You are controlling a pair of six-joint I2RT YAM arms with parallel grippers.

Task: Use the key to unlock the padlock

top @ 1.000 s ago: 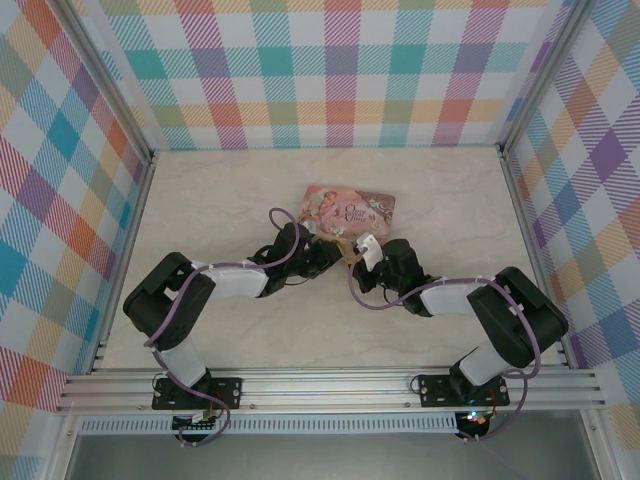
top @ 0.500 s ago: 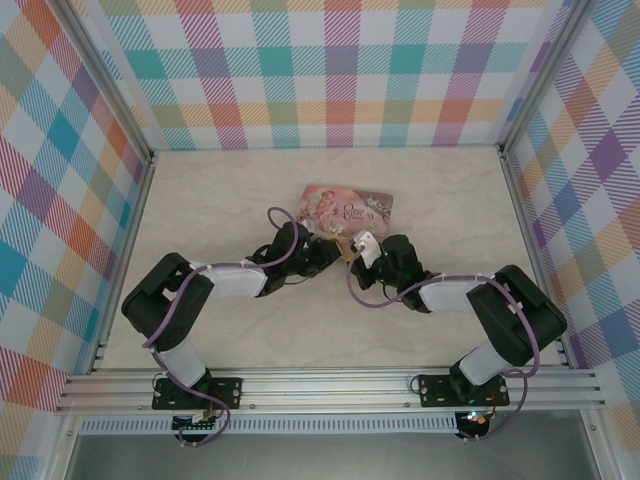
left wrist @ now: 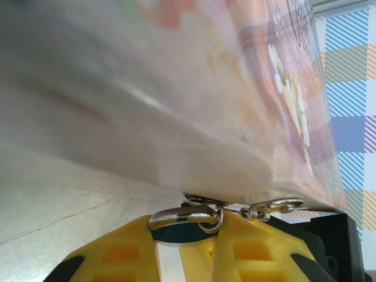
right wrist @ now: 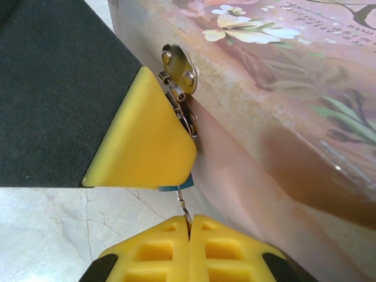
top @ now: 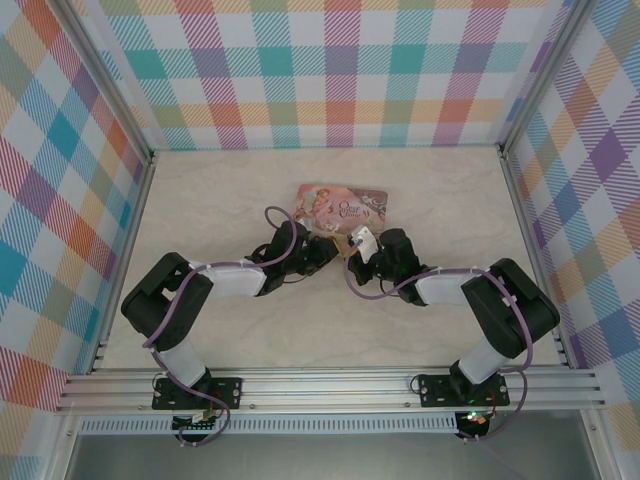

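The left gripper (left wrist: 187, 247), yellow and ribbed, is clamping the padlock (left wrist: 179, 216), whose curved silvery shackle is sitting just under the tin's front edge at 12 o'clock. The right gripper (right wrist: 189, 228) is pinching the thin metal key (right wrist: 184, 207), its tip reaching the padlock's blue body. The glossy pink tin (right wrist: 282, 88) is crowding 12 o'clock; bare marbled table (right wrist: 53, 223) is lying open toward 6 o'clock
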